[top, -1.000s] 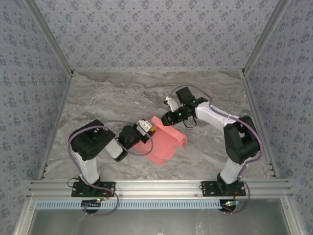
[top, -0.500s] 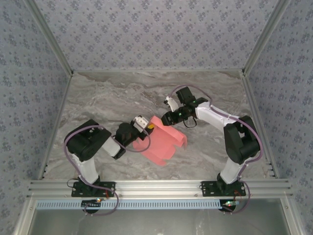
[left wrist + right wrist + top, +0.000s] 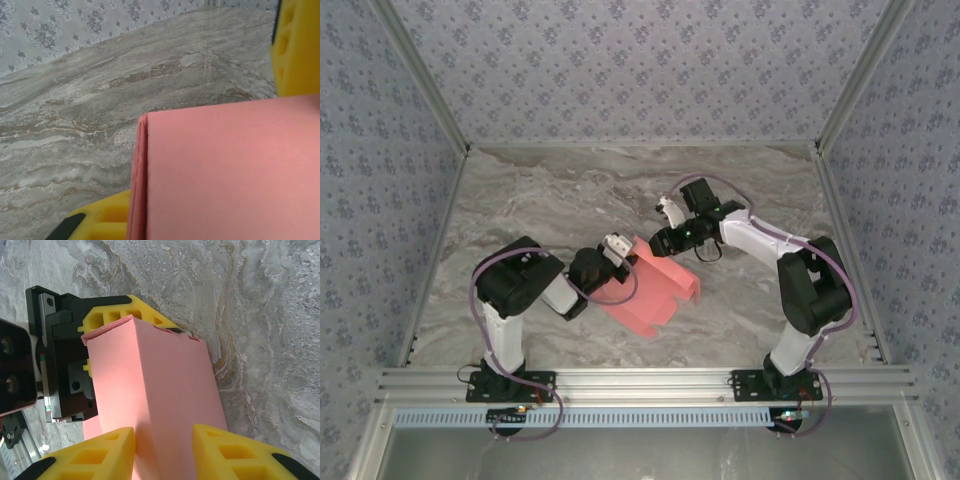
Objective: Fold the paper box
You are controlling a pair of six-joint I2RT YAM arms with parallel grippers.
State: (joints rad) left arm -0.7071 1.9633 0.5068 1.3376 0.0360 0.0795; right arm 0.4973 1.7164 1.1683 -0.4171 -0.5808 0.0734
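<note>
The salmon-pink paper box point(image 3: 655, 292) lies partly folded at mid-table, one long wall raised as a ridge. My left gripper point(image 3: 619, 251) is at its left end; in the left wrist view the card point(image 3: 230, 170) runs between the yellow fingers point(image 3: 296, 47), so this gripper point(image 3: 200, 150) is closing on the box's end. My right gripper point(image 3: 659, 240) reaches in from the right. In the right wrist view its gripper point(image 3: 164, 442) straddles the raised pink ridge point(image 3: 160, 390), both pads point(image 3: 100, 450) against the card. The left arm's finger point(image 3: 122, 312) shows behind the box's far end.
Grey marbled table top point(image 3: 550, 200) extends behind and to both sides of the box. Patterned walls point(image 3: 640, 70) close in the back and sides. An aluminium rail point(image 3: 640, 380) with both arm bases runs along the near edge.
The left arm pulled back a little, then pushed in toward the box, and its jaws opened and began closing on the box's left end. The right arm kept its hold and stayed put.
</note>
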